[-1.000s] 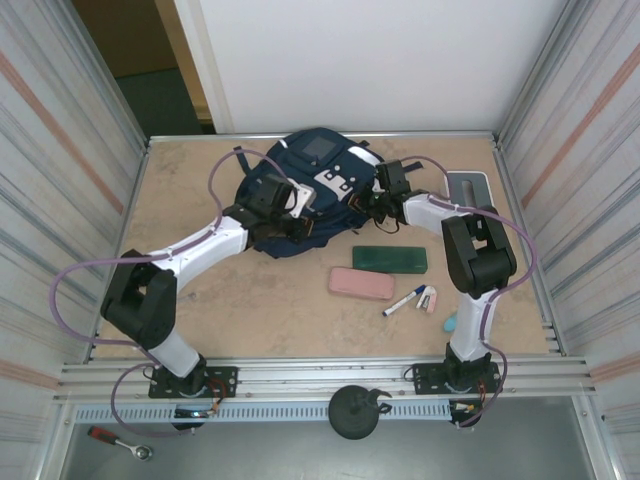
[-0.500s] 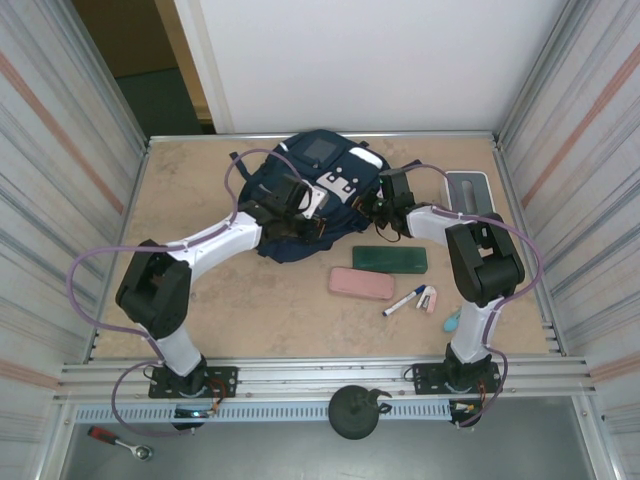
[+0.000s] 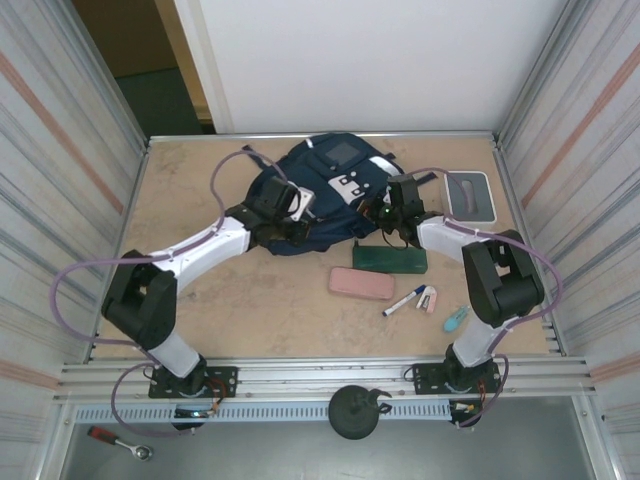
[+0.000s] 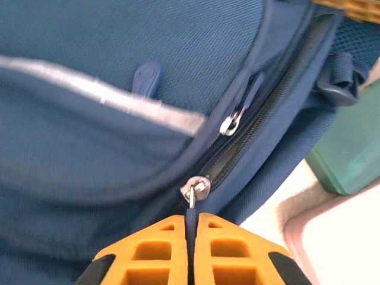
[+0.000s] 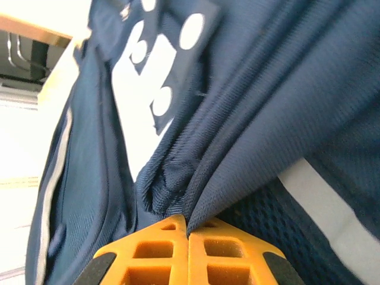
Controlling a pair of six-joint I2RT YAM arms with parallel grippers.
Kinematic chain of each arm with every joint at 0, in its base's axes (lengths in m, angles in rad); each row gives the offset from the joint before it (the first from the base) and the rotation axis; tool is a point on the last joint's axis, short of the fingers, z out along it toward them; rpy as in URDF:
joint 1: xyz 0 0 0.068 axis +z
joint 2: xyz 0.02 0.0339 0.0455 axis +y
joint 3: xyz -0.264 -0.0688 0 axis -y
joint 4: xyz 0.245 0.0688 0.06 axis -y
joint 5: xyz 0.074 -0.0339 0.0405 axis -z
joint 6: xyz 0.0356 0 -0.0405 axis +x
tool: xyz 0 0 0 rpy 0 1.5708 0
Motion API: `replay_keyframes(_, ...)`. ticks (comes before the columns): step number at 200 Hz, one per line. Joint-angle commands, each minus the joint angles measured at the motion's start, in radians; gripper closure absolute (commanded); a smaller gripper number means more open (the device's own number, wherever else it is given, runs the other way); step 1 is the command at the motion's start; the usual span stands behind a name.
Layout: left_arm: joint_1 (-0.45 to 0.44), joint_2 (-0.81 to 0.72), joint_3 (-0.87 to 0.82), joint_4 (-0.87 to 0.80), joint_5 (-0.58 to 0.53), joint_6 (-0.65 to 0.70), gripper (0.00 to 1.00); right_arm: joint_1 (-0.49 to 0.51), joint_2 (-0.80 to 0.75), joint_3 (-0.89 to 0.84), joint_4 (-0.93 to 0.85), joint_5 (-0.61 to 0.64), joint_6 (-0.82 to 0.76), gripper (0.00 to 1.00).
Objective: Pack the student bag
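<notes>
left wrist: left tool [image 4: 191,222] clamped on student bag [image 4: 178,41] zip pull [image 4: 191,208].

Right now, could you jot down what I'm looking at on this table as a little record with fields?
bag: navy student bag, lying on the far half of the table
left gripper: shut on the bag's zipper pull
right gripper: shut on a fold of the bag's fabric
loose items in front of the bag: green case, pink case, marker
far right: white-grey box
</notes>
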Motion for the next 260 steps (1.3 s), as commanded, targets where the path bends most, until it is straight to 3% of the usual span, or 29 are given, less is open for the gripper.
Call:
replay_keyframes(1,0.057,-0.068,-0.026,-0.050,-0.125,0.018,1.00,-0.019,-0.041,0.001,-0.036,0.139,-0.097,1.00)
replay_keyframes(47,-0.025,0.006,0.089,0.016,0.038,0.012,1.00,0.037,-0.008,0.034,0.028,0.077,-0.078,1.00)
replay_keyframes(92,-0.080,0.093,0.194,0.029,0.063,0.010,1.00,0.109,0.012,0.057,0.078,0.022,-0.053,1.00)
replay_keyframes(122,-0.064,0.080,0.166,-0.013,-0.035,0.018,1.00,0.083,-0.011,0.038,0.055,0.051,-0.075,1.00)
replay_keyframes(178,0.082,-0.073,-0.014,-0.046,-0.175,0.023,1.00,0.024,-0.063,-0.014,-0.021,0.144,-0.127,1.00)
replay_keyframes(233,-0.044,0.021,0.103,0.018,0.021,-0.011,1.00,0.083,-0.012,0.032,0.017,0.119,-0.108,1.00)
replay_keyframes(260,-0.073,0.068,0.164,0.041,0.067,-0.019,1.00,0.113,-0.007,0.043,0.038,0.104,-0.107,1.00)
